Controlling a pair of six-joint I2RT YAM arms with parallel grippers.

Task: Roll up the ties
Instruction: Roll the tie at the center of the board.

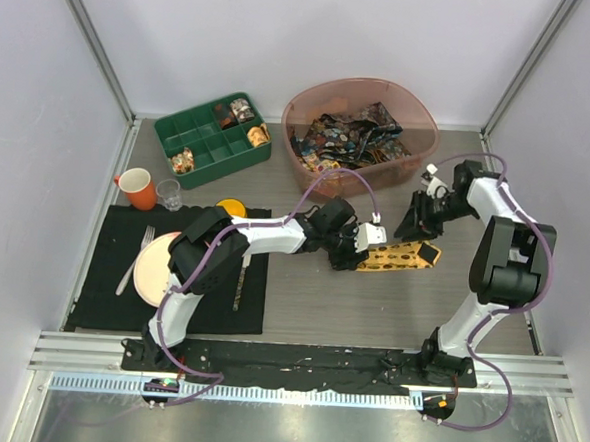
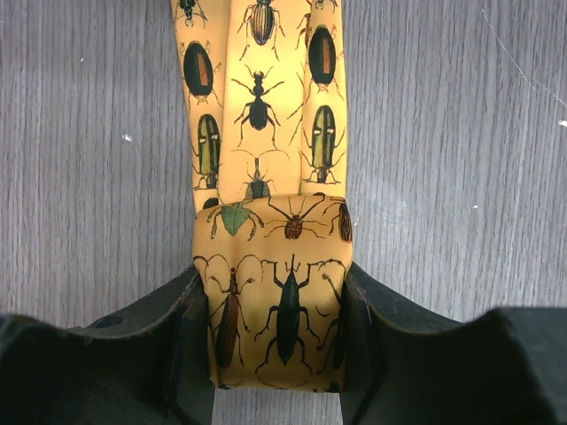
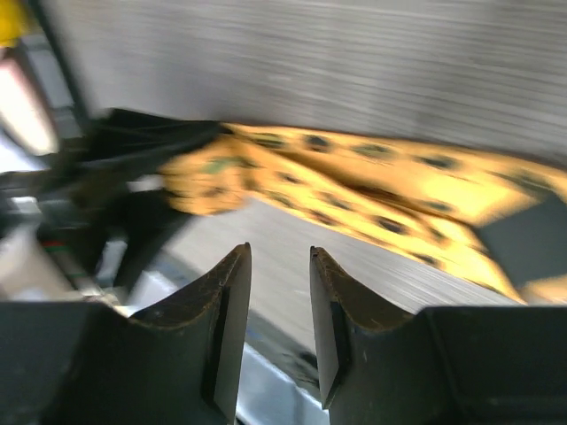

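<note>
Yellow beetle-print tie (image 2: 266, 133) lies flat on the table (image 1: 370, 306), centre-right, just near of the pink tub (image 1: 425, 139). Its left end is turned over into a short roll. Left tool (image 2: 275, 354) is clamped on that roll, fingers (image 2: 359, 354) pressing both edges. Right tool (image 3: 279, 328) is released with nothing between its fingers, and hangs above the tie's right end.

Risks, as I judge them:
- The roll looks barely started. If the left tool loosens, the stiff fold can spring back flat.
- The tail is unheld, since the right tool is off it. Winding may drag the whole tie across the table instead of wrapping it.
- The strip leaves the roll slightly off-square, so further turns may cone or telescope sideways.
- The right tool sits close to the tub, so a wide swing could clip its wall.

Hard to see:
- The right wrist view is smeared, so the tie print and the left arm are blobs. The dark patch at the tie's right end could be lining or a label, can't tell.
- In the top view the left tool (image 1: 365, 247) covers the roll, so the number of turns is unknown. The wrist view cuts off the roll's underside.
- The dark printed ties (image 1: 350, 139) in the tub are a tangle and can't be counted.
- The right tool (image 1: 412, 223) reads as a dark shape from above, and its finger gap is unreadable there.
</note>
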